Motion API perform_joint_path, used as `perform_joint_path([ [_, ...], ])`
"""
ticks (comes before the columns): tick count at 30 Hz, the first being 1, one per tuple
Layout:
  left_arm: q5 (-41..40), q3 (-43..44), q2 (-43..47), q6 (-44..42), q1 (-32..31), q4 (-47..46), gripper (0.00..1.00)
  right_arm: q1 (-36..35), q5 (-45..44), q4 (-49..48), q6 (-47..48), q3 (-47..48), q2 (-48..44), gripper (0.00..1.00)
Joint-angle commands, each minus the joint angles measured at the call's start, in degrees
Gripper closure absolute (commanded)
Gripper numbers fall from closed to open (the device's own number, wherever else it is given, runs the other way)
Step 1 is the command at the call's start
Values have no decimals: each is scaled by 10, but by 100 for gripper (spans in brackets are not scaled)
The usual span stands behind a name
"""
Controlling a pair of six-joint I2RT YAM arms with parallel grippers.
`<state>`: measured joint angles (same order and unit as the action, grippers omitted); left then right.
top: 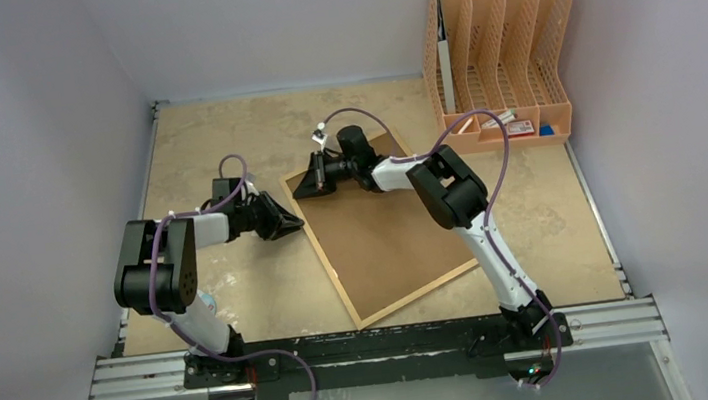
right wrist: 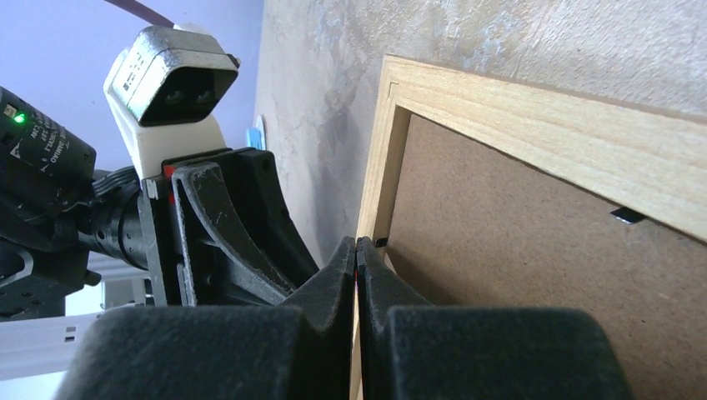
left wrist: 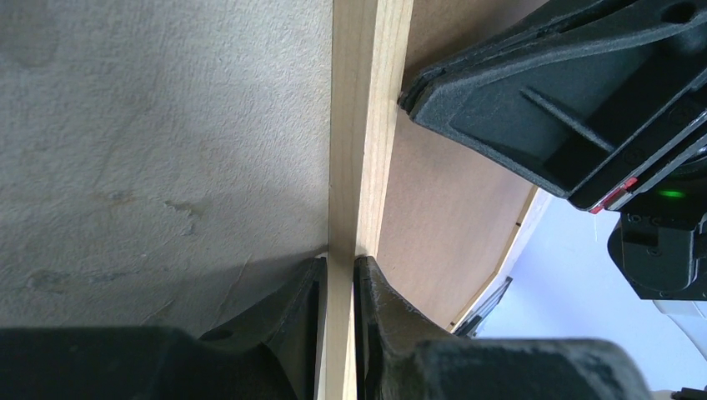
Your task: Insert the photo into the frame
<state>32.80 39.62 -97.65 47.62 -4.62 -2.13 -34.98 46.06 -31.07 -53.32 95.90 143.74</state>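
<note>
Beige tabletop (top: 222,134) holds the frame (top: 384,237), back up. Left gripper (left wrist: 340,265) clamps its 9 o'clock border; right gripper (right wrist: 357,246) sits pressed together at 11 o'clock.

The frame (top: 384,232) lies back up, so its face is hidden from us. At two o'clock, the bits (top: 511,125) in the tray of the orange organiser (top: 552,26) are too small for us to name.

Soft even light, blurry close foregrounds
</note>
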Motion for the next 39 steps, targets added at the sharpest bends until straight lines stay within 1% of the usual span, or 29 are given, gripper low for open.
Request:
perform_joint_path([
  [1,-133,-38,-45,-35,-1,85,81,-4,-51,60,38,5,25,98],
  [7,-133,-38,-44,-35,-1,86,82,-4,-78,84,51,4,25,98],
  [11,-134,-38,-43,-35,-1,86,82,-4,-116,115,68,4,21,98],
  [16,-135,-38,-42,-35,-1,88,82,-4,-129,151,94,10,21,98],
  [20,-136,-38,-41,-35,-1,88,82,-4,-109,150,107,-3,12,98],
  [23,-136,-37,-43,-35,-1,88,82,-4,-56,134,111,-15,8,98],
  [25,-137,-36,-43,-35,-1,89,82,-4,-39,130,114,-21,2,98],
  [29,-139,-35,-43,-35,-1,90,82,-4,-32,138,117,-29,-9,98],
  [35,-139,-34,-43,-35,-1,89,82,-3,-30,142,117,-18,-6,96],
  [39,-140,-34,-45,-35,-1,89,82,-4,-16,104,96,-13,-14,93],
])
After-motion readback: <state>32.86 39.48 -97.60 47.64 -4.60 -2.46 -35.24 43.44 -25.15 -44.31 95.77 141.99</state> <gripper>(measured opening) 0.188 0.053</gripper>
